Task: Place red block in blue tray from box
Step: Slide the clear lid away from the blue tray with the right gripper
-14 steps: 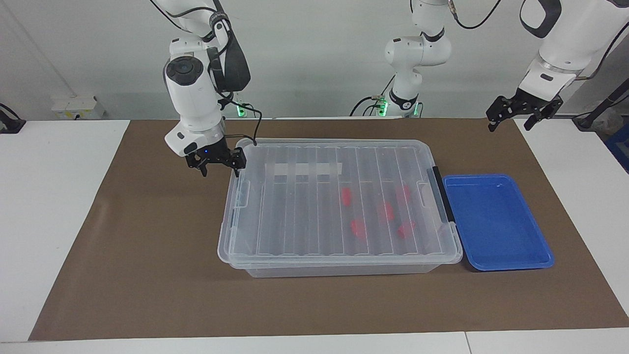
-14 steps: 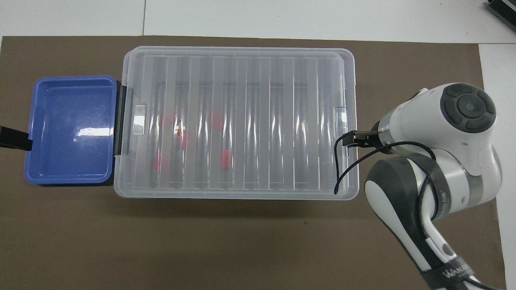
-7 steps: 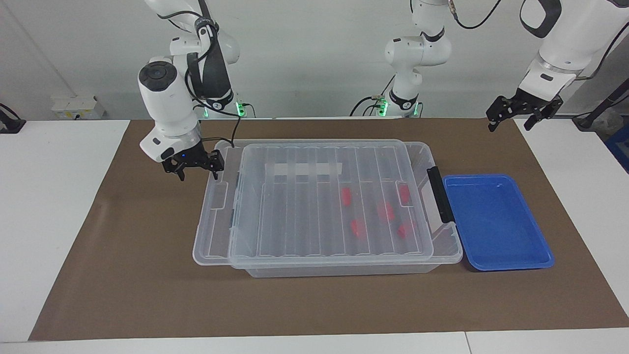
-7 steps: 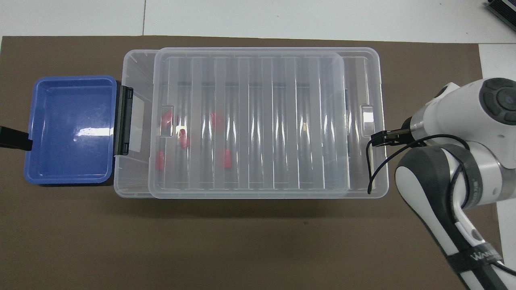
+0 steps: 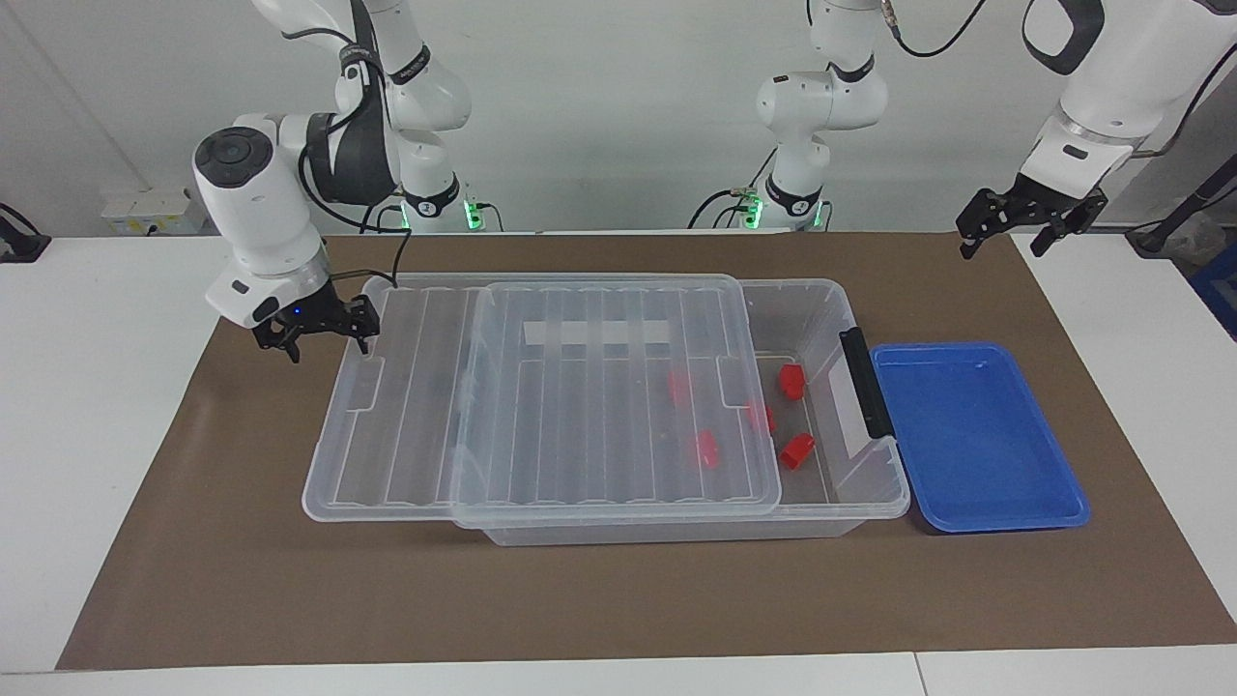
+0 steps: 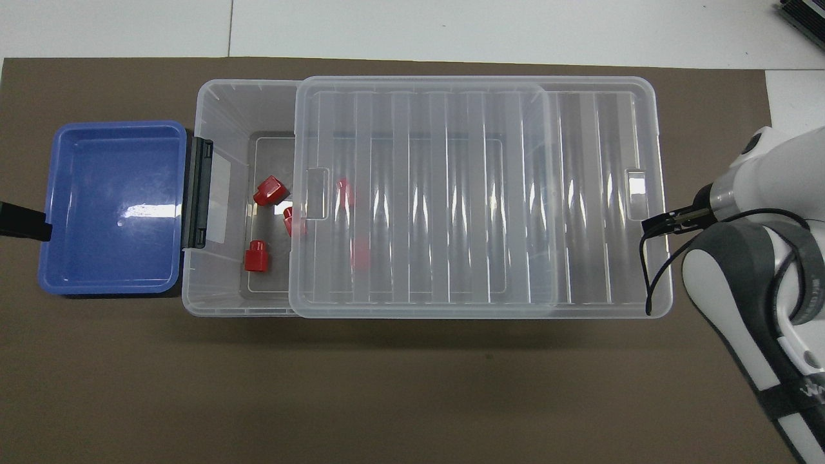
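The clear box (image 5: 676, 530) stands mid-table with its ribbed lid (image 5: 580, 406) slid partway off toward the right arm's end. Two red blocks (image 5: 792, 380) (image 5: 797, 449) lie uncovered in the box near the black latch; others show through the lid. In the overhead view the lid (image 6: 451, 193) leaves the box (image 6: 213, 103) open beside the blue tray (image 6: 109, 206). The blue tray (image 5: 976, 435) is empty, touching the box's latch end. My right gripper (image 5: 327, 343) sits at the lid's end rim, fingers apart. My left gripper (image 5: 1003, 246) waits open, raised, toward the left arm's end.
A brown mat (image 5: 242, 541) covers the table under everything. The black latch (image 5: 865, 382) stands on the box's end next to the tray. A white tape strip (image 5: 599, 333) shows through the lid.
My right gripper has moved toward its own end of the table and the lid has slid with it, uncovering the latch end of the box and two red blocks. The left arm has not moved.
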Controlling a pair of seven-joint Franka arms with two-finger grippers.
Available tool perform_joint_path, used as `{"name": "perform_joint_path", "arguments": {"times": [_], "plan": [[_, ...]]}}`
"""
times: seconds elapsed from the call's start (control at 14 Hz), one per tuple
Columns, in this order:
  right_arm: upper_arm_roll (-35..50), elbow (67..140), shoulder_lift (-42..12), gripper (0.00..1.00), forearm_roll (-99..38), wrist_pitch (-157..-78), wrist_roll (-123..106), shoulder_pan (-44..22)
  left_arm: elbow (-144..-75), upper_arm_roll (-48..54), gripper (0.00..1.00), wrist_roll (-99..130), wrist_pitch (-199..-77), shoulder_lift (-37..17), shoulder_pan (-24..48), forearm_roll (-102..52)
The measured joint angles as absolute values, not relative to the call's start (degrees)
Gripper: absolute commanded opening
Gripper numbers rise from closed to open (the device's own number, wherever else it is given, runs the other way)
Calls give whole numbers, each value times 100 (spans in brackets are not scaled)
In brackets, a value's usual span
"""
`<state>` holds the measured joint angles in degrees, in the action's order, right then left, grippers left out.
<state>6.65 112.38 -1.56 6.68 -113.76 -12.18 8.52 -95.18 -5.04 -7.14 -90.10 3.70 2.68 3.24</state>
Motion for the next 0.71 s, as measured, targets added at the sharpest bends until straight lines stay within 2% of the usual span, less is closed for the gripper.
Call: {"name": "perform_joint_path", "arguments": {"times": [0.71], "plan": [[661, 11238, -153, 98, 799, -11409, -2295, 1329, -9518, -504, 100, -714, -9010, 370, 268, 324]]}}
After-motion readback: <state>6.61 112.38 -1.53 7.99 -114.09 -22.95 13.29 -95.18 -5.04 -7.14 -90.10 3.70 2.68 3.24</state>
